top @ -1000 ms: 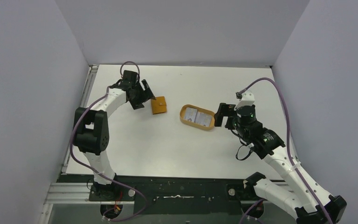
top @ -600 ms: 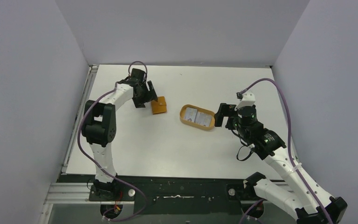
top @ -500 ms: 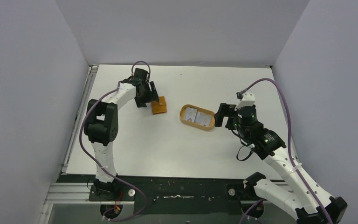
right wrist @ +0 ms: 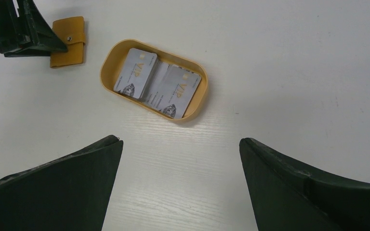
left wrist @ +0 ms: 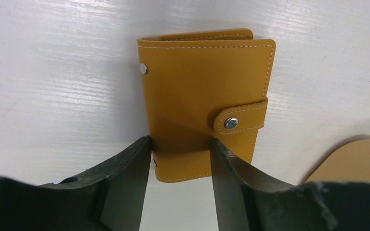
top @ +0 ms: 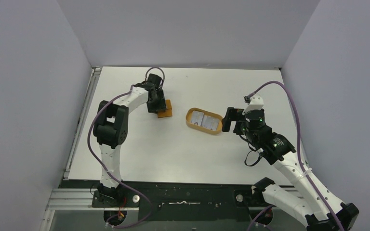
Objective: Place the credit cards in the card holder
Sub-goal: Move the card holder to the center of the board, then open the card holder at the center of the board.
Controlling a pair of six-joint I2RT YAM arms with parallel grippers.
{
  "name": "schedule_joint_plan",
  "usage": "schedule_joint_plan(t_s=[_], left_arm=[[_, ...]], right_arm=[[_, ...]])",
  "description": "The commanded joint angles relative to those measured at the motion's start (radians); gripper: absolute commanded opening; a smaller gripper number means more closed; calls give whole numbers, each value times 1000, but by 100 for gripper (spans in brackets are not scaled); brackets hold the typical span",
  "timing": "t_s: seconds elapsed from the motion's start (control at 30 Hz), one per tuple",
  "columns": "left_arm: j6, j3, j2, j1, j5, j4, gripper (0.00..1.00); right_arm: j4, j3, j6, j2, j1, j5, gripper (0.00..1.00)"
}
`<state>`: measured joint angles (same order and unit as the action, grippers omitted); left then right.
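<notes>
Partly hidden, the card holder's (left wrist: pixel 202 82) near end lies between the left gripper's (left wrist: pixel 179 142) half-closed jaws; grip indeterminable. The right gripper (right wrist: pixel 180 142) hovers wide open, empty, near the tray (right wrist: pixel 103 77).

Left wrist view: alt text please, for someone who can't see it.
A closed orange-brown leather-look card holder, snap tab fastened, lies on the white table, with the jaws of the left gripper apart over its near end, one at its left edge and one near its middle. The rim of a tan tray peeks in at lower right.

My left fingers (left wrist: pixel 125 192) are dark green-black; the card holder (left wrist: pixel 202 91) mustard-orange, pale-stitched, silver-snapped; the credit cards (right wrist: pixel 137 72) grey-white; the tray (right wrist: pixel 104 72) tan.
</notes>
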<state>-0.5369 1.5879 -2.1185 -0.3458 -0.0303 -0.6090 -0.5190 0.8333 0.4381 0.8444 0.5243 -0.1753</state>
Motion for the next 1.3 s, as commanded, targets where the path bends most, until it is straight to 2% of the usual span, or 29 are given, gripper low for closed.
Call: schedule_joint_plan(t_s=[0.0,0.13,0.4,0.8,0.9,1.0,1.07,1.13,1.27], left_arm=[[43,-28,15,-24,-40,2,39],[45,-82,44,-55,-47,18,29],[-29,-236,142,-124,-35,23,24],[-174,-589,523,-278,-62,13,24],[-192,-628,639,-278,-70,-4,30],[-186,-598,715,-260,-73,-30,48],[-174,-559,733,-238,-70,-37,55],[-169,-542,719,-198,-39,-8,58],[-196,-534,618,-93,103,102,57]], right_arm=[[14,6,-1,-10,1,-10,98],[15,-5,-1,-12,1,-14,98],[1,-5,-1,-25,2,-16,98],[-21,-14,2,-56,5,-3,98],[-31,-14,1,-66,4,-4,98],[-31,-18,3,-69,6,-2,98],[-26,-21,11,-66,6,10,98],[-11,-29,15,-58,5,44,97],[42,-46,32,-18,13,163,94]])
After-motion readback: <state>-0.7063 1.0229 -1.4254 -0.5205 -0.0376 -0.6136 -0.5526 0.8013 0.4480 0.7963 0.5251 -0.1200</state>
